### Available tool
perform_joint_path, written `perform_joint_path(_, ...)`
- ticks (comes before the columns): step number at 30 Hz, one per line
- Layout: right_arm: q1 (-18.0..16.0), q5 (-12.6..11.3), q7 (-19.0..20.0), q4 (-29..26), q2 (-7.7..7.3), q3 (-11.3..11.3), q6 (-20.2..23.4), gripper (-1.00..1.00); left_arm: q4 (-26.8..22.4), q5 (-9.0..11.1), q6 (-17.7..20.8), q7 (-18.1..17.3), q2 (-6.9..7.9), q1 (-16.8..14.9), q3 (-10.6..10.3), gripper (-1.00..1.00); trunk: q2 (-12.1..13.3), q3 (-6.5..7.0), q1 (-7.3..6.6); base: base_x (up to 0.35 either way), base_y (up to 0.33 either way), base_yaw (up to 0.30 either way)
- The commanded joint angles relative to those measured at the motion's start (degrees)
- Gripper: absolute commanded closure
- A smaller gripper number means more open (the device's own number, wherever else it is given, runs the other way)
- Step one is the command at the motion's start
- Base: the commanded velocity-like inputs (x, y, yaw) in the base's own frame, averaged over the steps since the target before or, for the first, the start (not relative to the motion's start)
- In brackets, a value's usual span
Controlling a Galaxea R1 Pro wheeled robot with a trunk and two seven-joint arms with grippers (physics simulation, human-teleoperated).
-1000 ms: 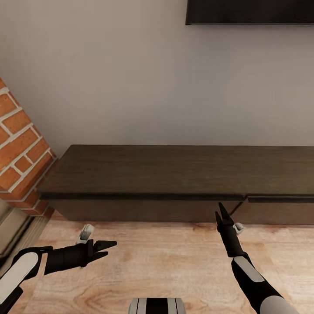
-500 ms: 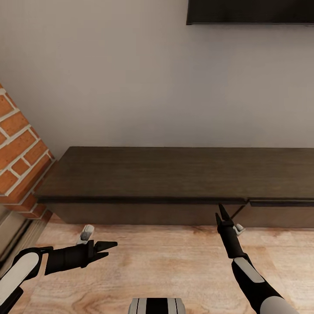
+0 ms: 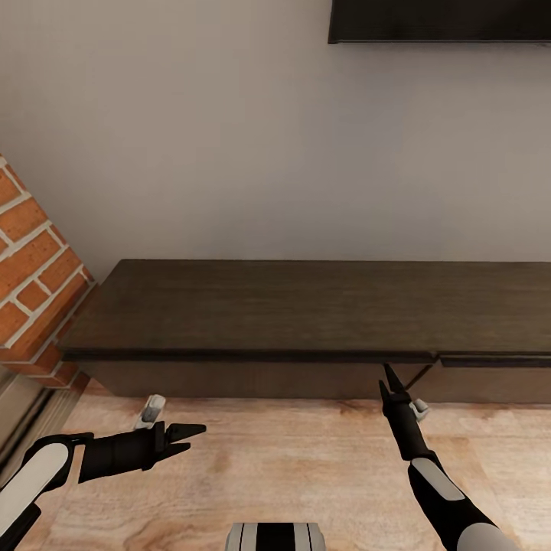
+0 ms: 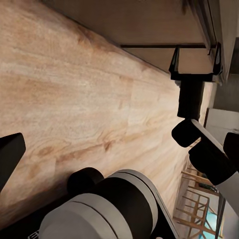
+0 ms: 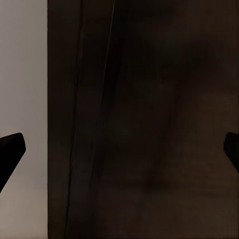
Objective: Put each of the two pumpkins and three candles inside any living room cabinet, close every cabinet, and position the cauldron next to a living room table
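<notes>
1. Head view looks down on a long, low dark-brown cabinet (image 3: 306, 310) standing against a plain pale grey wall (image 3: 229, 138). Its flat top is bare wood grain, and its drawer fronts sit flush under the overhanging lip, with a seam between two fronts toward the right.
2. A red brick pillar (image 3: 34, 298) with pale mortar lines stands at the cabinet's left end, touching or just beside it.
3. A dark rectangular panel (image 3: 440, 21) hangs on the wall above the cabinet's right half.
4. The floor (image 3: 291, 474) is light wood plank, running up to the cabinet's base.
5. The left gripper (image 3: 191, 438) hovers over the floor, near the cabinet front, pointing sideways toward the right; its two black fingers are spread apart with nothing between them.
6. The right gripper (image 3: 389, 379) points up at the cabinet front's top edge, just left of the seam. In the right wrist view its fingertips (image 5: 11, 149) sit wide apart at the frame's two edges, holding nothing, facing the dark cabinet front (image 5: 149, 119).
7. Left wrist view shows the floor planks, the cabinet's front and the right gripper's open fingers.
</notes>
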Motion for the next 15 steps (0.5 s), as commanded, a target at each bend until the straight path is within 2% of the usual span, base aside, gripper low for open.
perform_joint_path(1, -0.04, -0.52, 0.16, 0.03, -0.07, 0.48, -0.34, -1.00, 0.02, -0.54, 0.05, -0.58, 0.02, -0.04, -0.06, -1.00, -0.02, -0.04, -0.01, 0.062, 0.000, 0.000)
perform_joint_path(15, -0.04, -0.44, 0.77, -0.02, -0.06, 0.48, -0.43, -1.00, 0.02, -0.54, 0.05, -0.58, -0.01, -0.04, -0.01, -1.00, -0.02, -0.04, -0.01, 0.047, 0.000, 0.000)
